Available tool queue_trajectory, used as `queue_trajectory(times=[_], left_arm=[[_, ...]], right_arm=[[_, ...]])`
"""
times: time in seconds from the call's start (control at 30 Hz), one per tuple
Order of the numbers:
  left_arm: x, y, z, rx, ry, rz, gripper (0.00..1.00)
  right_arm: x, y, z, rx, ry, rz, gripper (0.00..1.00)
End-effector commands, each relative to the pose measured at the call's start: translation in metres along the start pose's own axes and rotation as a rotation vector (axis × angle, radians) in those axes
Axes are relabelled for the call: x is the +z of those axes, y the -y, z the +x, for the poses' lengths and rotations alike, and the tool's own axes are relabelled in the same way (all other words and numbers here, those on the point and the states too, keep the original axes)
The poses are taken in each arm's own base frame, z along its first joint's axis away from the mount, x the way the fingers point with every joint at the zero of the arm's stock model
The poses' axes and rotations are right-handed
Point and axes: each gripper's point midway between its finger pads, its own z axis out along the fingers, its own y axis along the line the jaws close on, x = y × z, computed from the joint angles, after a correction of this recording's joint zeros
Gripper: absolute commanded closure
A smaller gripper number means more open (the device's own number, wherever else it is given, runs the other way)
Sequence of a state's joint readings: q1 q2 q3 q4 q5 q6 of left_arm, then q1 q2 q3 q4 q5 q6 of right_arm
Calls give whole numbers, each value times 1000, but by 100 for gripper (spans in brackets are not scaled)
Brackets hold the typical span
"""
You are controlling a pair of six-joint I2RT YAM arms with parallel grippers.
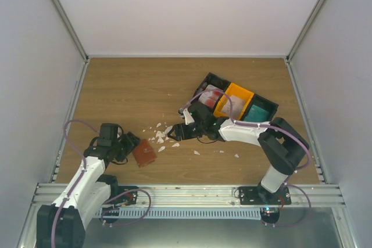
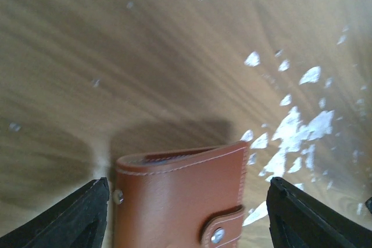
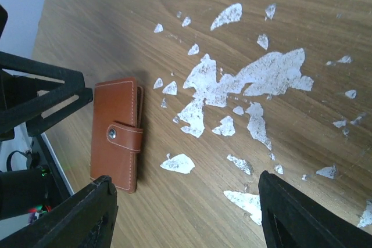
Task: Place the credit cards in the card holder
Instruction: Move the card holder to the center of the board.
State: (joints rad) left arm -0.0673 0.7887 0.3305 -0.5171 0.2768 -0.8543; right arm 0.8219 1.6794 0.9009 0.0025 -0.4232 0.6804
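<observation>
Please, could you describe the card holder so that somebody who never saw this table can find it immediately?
On the wooden table, look at the near left part, just ahead of the left arm's open fingers. There the card holder lies flat and closed, left of the scattered white worn patches. It is the only reddish-brown leather thing, with a snap tab.

Wooden table (image 1: 145, 85) with white worn patches: card holder (image 1: 144, 153), bins (image 1: 244, 89).
</observation>
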Motion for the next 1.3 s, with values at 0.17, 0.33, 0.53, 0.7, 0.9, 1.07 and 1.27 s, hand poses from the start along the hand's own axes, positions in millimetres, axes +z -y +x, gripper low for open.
queue_trajectory(times=[0.17,0.33,0.53,0.7,0.9,1.07,1.27], left_arm=[[17,-19,40,-52,-165,-105,24],[23,-7,55,-6,-236,-92,26],[34,25,85,101,-370,0,36],[42,38,98,157,-417,26,35],[39,19,101,228,-416,-95,26],[33,0,107,262,-438,-148,29],[32,7,115,254,-456,-76,46]], right_arm=[[18,3,10,53,-43,-14,24],[23,4,18,42,-80,-31,25],[21,11,22,37,-86,4,36],[13,25,37,36,-120,81,51],[11,20,60,-18,-184,93,56],[18,13,72,-30,-226,59,57],[28,10,75,-19,-225,18,66]])
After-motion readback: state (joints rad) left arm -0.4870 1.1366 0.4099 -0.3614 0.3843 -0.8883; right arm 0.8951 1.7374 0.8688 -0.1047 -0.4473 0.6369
